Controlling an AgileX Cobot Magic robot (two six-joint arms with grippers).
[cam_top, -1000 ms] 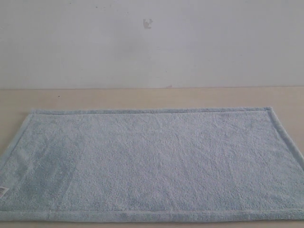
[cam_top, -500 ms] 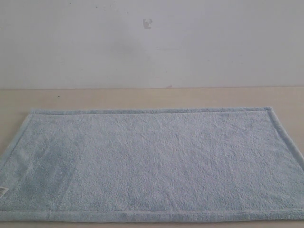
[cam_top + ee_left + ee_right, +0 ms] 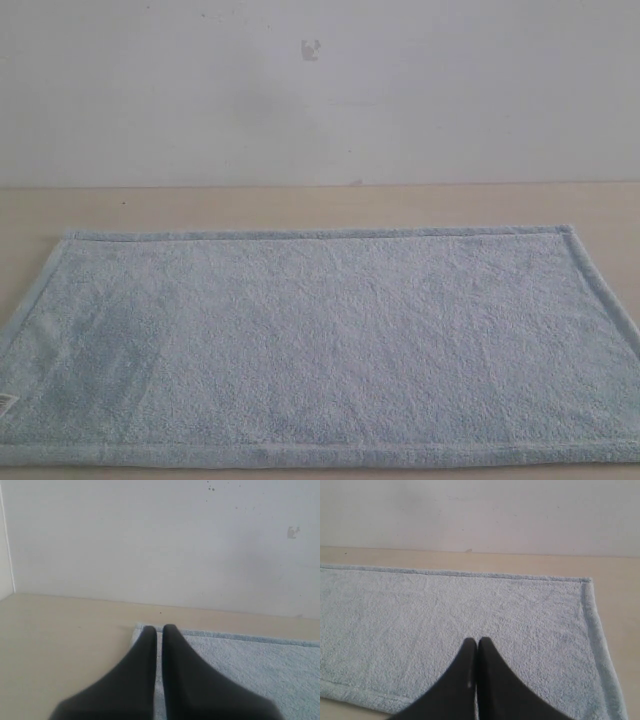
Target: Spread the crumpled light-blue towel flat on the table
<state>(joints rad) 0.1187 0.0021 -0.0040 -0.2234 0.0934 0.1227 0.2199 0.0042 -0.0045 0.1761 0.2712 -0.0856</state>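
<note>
Both of my grippers are clenched on nothing: the left gripper [image 3: 159, 630] has its black fingers pressed together near a corner of the towel [image 3: 320, 345], and the right gripper [image 3: 478, 642] has its tips meeting over the fluffy pile. Neither touches the cloth. The towel lies spread flat on the table [image 3: 300, 205], pale blue, with its hemmed border showing along the edges and its long side running across the exterior view. A small white tag [image 3: 5, 402] sits at its 8 o'clock corner. Bare beige table runs along the 12 o'clock side — up to the white wall [image 3: 320, 90].
</note>
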